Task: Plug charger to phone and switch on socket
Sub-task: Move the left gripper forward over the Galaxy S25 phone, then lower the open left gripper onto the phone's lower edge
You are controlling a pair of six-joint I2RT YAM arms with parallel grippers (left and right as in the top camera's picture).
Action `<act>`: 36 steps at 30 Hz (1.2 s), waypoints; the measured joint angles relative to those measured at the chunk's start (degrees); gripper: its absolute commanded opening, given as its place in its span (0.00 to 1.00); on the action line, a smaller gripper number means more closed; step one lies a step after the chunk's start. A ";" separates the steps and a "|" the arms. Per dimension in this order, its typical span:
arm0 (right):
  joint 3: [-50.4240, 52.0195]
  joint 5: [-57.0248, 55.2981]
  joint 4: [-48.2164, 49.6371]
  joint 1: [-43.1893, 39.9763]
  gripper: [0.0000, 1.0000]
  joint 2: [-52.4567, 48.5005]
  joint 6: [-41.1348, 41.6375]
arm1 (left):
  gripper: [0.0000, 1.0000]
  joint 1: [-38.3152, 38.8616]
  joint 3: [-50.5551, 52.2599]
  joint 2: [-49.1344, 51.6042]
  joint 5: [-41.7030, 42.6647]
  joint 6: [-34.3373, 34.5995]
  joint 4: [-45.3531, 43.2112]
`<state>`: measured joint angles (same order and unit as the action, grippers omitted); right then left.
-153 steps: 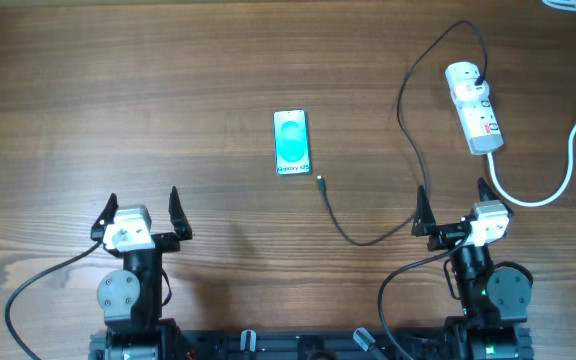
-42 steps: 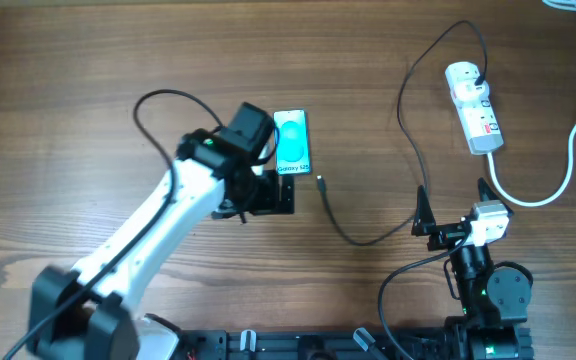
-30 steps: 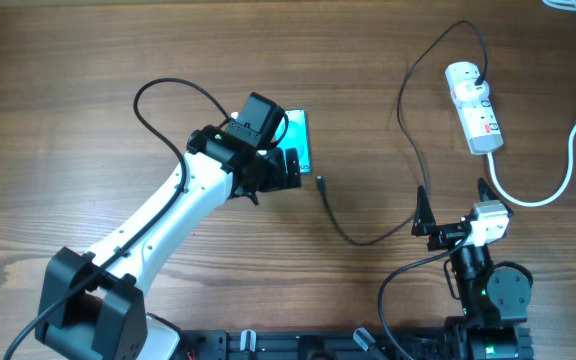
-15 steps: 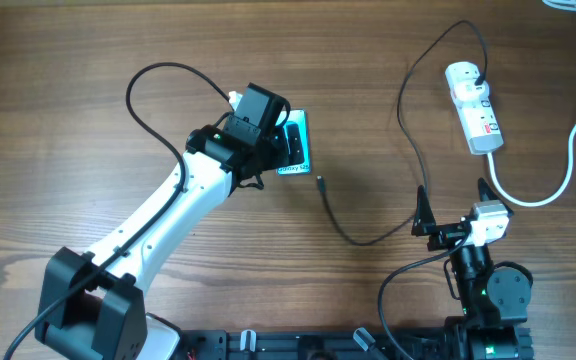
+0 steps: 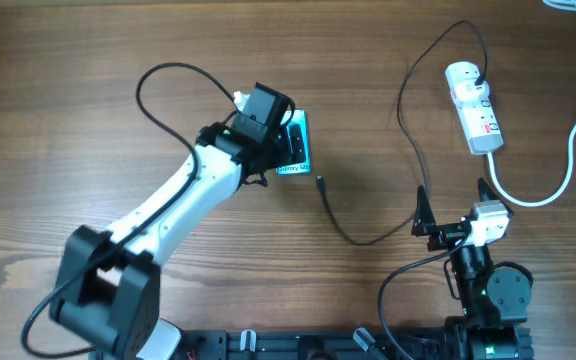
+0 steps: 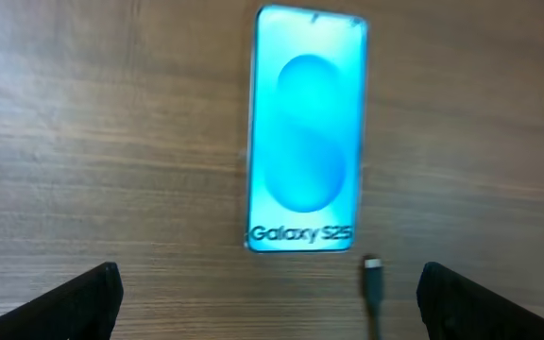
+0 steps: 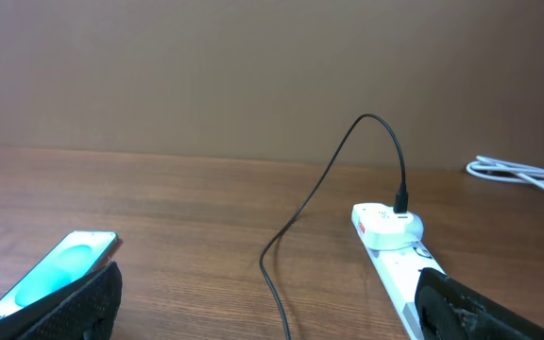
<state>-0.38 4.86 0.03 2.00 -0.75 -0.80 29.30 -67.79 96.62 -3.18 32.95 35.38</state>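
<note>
The left gripper, fingers spread wide and empty, hovers over the phone at mid-table, the charger tip just beside its near-right corner, the right gripper equally wide and empty at near right, and the socket at far right.

The left arm reaches forward and rightward, stretched long. The left claw points down with its 2 fingers spread wide (only their dark tips show in the wrist view). The right arm sits folded at its base, and the right claw gapes equally wide, pointing forward.
</note>
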 measured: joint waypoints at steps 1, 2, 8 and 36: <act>0.00 0.00 0.00 0.00 1.00 0.00 0.00 | 1.00 0.00 0.00 1.25 0.00 0.00 0.33; 0.00 0.00 0.00 0.00 1.00 0.00 0.00 | 1.00 0.00 0.00 1.88 0.00 0.00 0.39; 0.00 0.00 -0.02 0.02 1.00 0.00 0.00 | 1.00 0.00 0.00 2.95 0.22 0.00 0.37; 0.00 0.00 0.00 0.00 1.00 -0.02 0.00 | 1.00 0.00 -19.56 9.68 3.72 -1.81 18.82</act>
<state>-0.38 4.86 0.03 2.00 -0.78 -0.80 29.30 -87.35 106.30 0.54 31.14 54.19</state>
